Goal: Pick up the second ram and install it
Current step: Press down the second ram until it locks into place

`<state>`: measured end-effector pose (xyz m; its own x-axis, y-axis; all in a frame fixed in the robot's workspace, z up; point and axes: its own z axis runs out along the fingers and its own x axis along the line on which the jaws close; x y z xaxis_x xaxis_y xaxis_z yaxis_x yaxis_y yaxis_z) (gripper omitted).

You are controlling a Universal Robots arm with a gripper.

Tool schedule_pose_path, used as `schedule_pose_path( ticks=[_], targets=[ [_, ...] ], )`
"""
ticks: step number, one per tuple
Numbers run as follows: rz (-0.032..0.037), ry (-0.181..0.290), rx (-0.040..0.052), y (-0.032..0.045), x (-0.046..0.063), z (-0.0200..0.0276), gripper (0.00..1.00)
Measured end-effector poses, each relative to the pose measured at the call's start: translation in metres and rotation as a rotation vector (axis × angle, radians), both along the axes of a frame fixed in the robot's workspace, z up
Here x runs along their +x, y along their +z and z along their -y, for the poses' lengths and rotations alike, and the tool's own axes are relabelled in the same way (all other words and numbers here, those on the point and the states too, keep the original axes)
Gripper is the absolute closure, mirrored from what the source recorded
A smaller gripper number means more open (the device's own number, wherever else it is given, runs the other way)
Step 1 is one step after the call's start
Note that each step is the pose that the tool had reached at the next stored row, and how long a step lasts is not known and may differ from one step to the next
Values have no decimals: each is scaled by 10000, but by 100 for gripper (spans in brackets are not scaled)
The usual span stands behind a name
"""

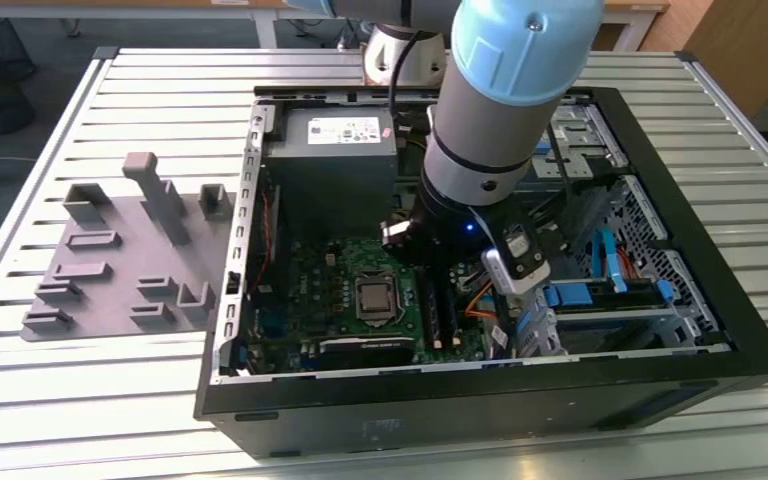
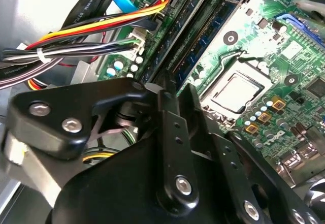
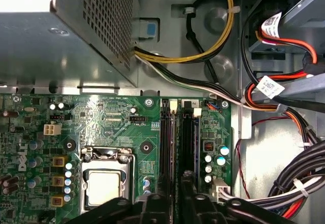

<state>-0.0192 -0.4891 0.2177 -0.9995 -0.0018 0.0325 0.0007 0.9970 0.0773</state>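
Note:
The second ram [image 2: 203, 33] is a thin dark green stick with dark chips. It stands on edge along a long black slot of the green motherboard [image 1: 311, 290] and runs in under my fingertips. In the first wrist view the second ram [image 3: 168, 148] appears edge-on beside a neighbouring black slot [image 3: 190, 148]. My gripper [image 1: 448, 288] reaches down inside the open computer case, right over the slots. Its black fingers [image 2: 167, 97] are drawn close together, closing on the stick. The gripper [image 3: 175, 202] sits just beside the processor socket [image 3: 104, 183].
A grey power supply [image 1: 331, 150] sits at the case's far side. Bundles of coloured cables [image 3: 284, 97] and drive bays [image 1: 598, 290] crowd the exterior view's right. A grey holder plate with blocks [image 1: 117, 270] lies on the slatted table, left of the case wall [image 1: 491, 385].

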Motion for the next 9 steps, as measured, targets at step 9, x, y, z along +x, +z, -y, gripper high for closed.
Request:
schedule_pose_path(
  ticks=[9],
  targets=[
    [1,-1,-18,14,0,-1,87]
  ],
)
